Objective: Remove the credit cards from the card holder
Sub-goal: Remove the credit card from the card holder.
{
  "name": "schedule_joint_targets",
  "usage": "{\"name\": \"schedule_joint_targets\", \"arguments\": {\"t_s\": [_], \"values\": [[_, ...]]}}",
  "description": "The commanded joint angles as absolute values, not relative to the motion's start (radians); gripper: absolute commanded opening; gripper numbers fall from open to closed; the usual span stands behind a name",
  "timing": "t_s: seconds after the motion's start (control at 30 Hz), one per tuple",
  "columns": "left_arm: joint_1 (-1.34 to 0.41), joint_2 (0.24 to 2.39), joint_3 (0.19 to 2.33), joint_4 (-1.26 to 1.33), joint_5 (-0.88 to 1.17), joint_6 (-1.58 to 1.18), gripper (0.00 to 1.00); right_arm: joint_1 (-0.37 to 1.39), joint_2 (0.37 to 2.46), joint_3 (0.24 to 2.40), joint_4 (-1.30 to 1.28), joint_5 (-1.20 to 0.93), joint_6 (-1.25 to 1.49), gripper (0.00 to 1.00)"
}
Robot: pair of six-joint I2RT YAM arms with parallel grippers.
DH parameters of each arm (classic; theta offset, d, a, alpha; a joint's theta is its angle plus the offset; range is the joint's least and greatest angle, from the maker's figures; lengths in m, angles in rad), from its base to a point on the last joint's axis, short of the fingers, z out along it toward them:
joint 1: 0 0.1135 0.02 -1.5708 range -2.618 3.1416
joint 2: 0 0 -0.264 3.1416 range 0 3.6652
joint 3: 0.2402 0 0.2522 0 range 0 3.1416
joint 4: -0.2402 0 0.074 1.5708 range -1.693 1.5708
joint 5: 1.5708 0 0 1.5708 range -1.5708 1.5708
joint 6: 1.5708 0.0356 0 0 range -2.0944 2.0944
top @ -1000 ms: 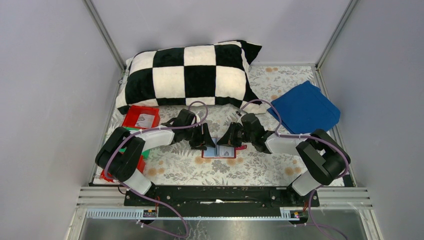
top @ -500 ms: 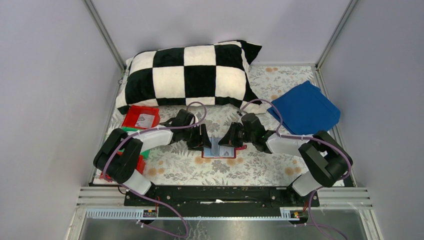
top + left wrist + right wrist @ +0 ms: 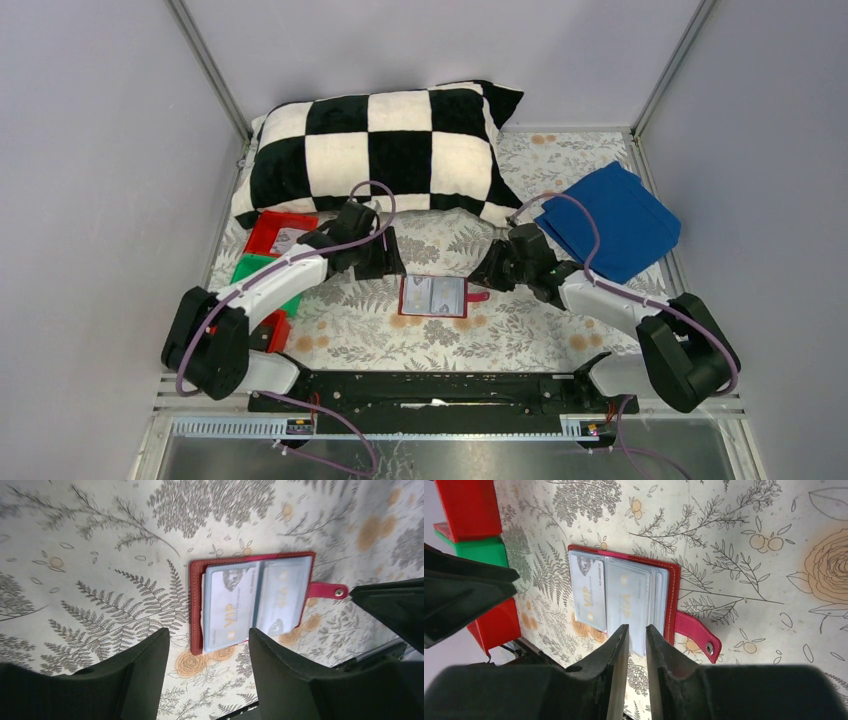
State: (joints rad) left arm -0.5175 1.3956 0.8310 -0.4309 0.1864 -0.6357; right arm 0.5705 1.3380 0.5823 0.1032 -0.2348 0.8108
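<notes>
The red card holder lies open and flat on the floral table between both arms, its strap tab pointing right. Pale credit cards marked VIP sit inside its clear sleeves. My left gripper hovers just left of the holder, open wide with nothing between its fingers. My right gripper hovers just right of it. Its jaws stand a narrow gap apart, open and holding nothing, and its fingertips overlap the sleeves' near edge in the right wrist view.
A black-and-white checked pillow lies at the back and a folded blue cloth at the back right. Red and green open trays stand along the left side.
Both grippers have drawn back from the holder, left arm leftwards and right arm rightwards. The sleeve page that stood up between them now lies flat. The right jaws have parted slightly.
</notes>
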Motion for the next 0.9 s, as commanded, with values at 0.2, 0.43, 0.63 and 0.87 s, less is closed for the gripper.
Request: {"name": "schedule_joint_targets", "arguments": {"t_s": [0.2, 0.43, 0.63, 0.87], "values": [[-0.514, 1.355, 0.787, -0.247, 0.358, -0.717, 0.63, 0.64, 1.459, 0.699, 0.238, -0.338, 0.851, 0.28], [-0.514, 1.444, 0.721, -0.148, 0.372, -0.78, 0.56, 0.673, 1.65, 0.746, 0.387, -0.465, 0.977, 0.29], [-0.514, 1.487, 0.695, -0.096, 0.394, -0.797, 0.52, 0.691, 1.708, 0.767, 0.368, -0.457, 0.984, 0.3], [-0.514, 1.543, 0.7, -0.123, 0.357, -0.791, 0.42, 0.693, 1.762, 0.759, 0.339, -0.418, 0.993, 0.3]]}}
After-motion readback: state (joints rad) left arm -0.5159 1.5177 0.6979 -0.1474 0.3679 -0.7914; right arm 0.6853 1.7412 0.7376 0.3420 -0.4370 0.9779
